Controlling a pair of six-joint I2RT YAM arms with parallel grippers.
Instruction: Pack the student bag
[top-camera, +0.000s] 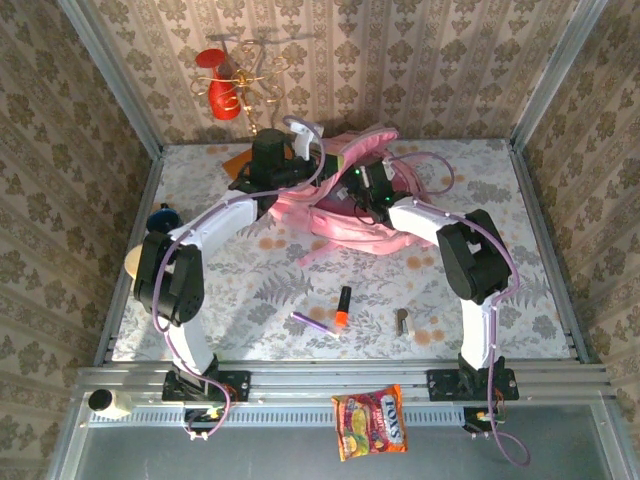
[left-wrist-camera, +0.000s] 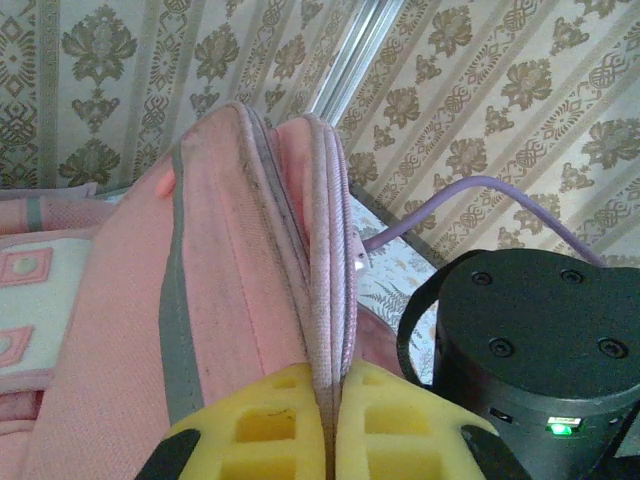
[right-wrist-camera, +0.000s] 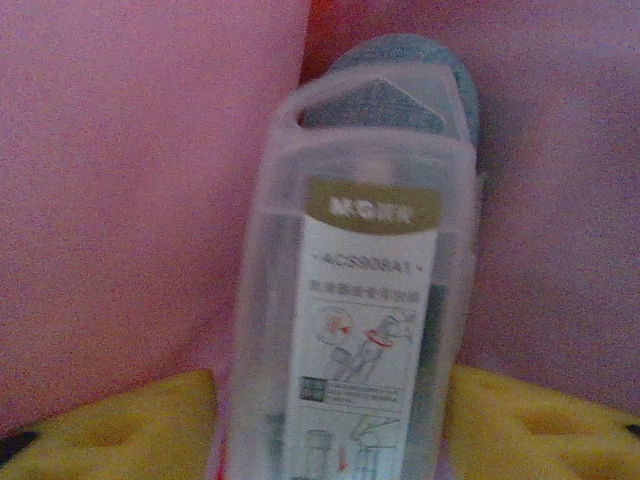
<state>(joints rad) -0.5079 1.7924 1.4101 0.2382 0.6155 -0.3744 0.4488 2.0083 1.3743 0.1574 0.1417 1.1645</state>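
Packing step: left claw (left-wrist-camera: 328, 390) pinches the student bag (left-wrist-camera: 230, 290) rim. Inside the bag, a clear case (right-wrist-camera: 360, 300) stands between the right claw (right-wrist-camera: 335, 425) pads; held or loose, I cannot tell. Next: let go, lift out.

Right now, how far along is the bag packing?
Done: grey-blue pouch lies inside the student bag. In hand: left gripper pinches the bag's rim; a clear case stands between the right gripper's pads, inside. Left: orange marker and purple pen on the table.
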